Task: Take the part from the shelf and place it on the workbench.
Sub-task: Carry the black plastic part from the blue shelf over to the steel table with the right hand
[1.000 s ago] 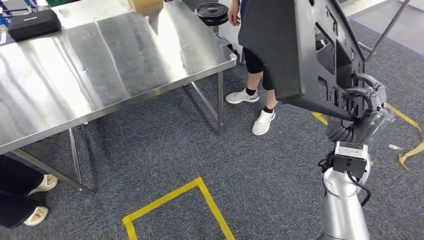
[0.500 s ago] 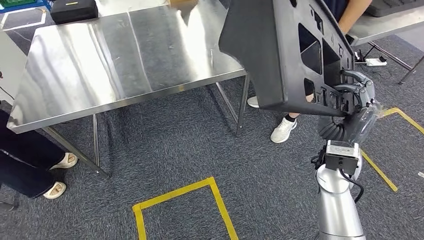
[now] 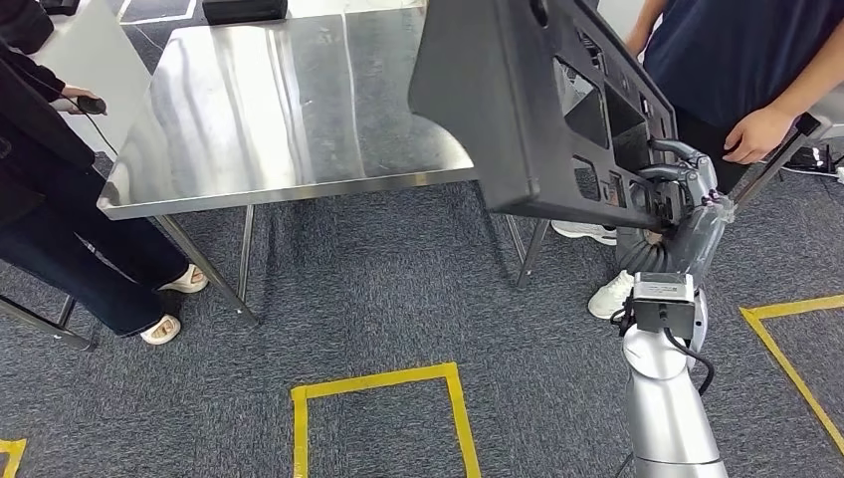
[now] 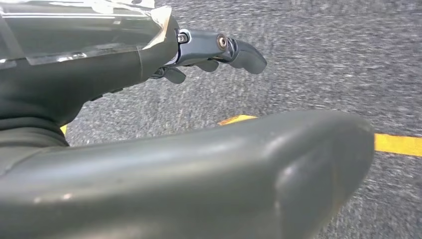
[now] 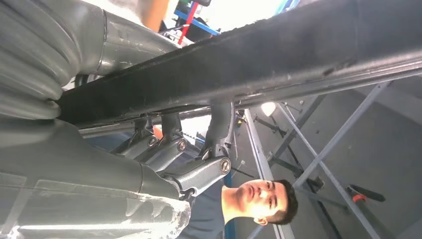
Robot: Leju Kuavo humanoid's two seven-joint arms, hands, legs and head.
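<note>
The right hand (image 3: 679,187) grips the large black part (image 3: 518,100) by its lower edge, fingers (image 5: 199,172) hooked over the rim — the part is held upright, just beside the workbench (image 3: 299,110), above its near right corner. The left hand (image 4: 149,64) holds nothing, fingers open and extended over grey carpet (image 4: 323,59).

Matt black plastic part (image 3: 518,100), glossy steel workbench (image 3: 289,100), rough grey carpet (image 3: 398,289)
</note>
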